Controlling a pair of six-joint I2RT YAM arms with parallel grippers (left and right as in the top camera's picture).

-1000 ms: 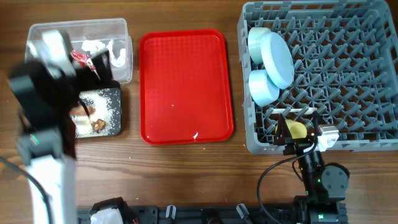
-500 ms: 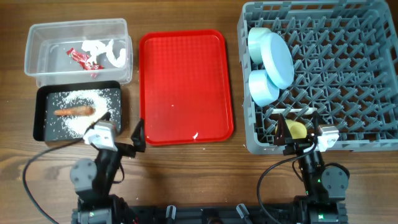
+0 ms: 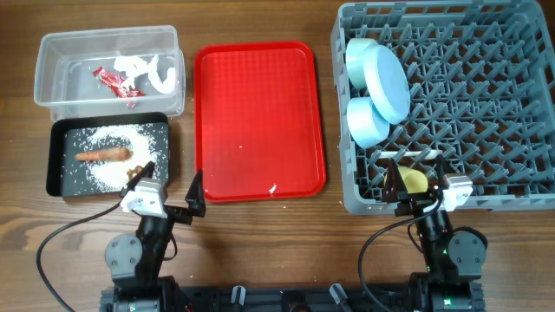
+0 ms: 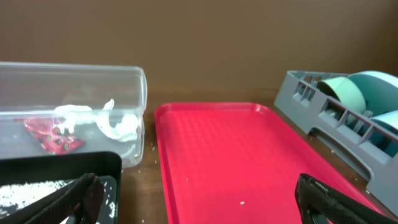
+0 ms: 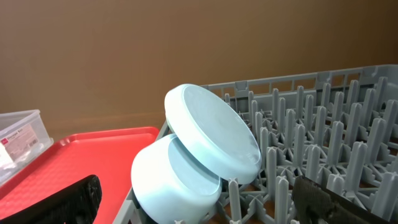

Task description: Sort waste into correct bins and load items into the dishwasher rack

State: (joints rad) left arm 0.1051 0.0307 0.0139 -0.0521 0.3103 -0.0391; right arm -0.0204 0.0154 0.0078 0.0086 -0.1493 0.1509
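Left claw [image 3: 171, 173] spread wide, beside black tray's [image 3: 54, 165] near corner; carrot [image 3: 102, 156], rice [image 3: 117, 176] in tray. Wrapper [image 3: 113, 81], paper [image 3: 154, 69] in tub [image 3: 52, 42] beyond. Right claw [image 3: 416, 169] spread wide over rack's [image 3: 486, 113] front edge, cup [image 3: 414, 182] below it; plate [image 3: 386, 78], bowl [image 3: 366, 123] beyond.

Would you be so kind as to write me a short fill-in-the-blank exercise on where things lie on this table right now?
1. The red-and-white wrapper and crumpled white paper lie in the ____ plastic tub.
2. The carrot-like piece lies among rice grains in the ____ tray.
3. The pale blue plate and a pale blue bowl stand in the ____ dishwasher rack.
4. The red serving tray lies ____ the tub and the rack.

Missing words: clear; black; grey; between.
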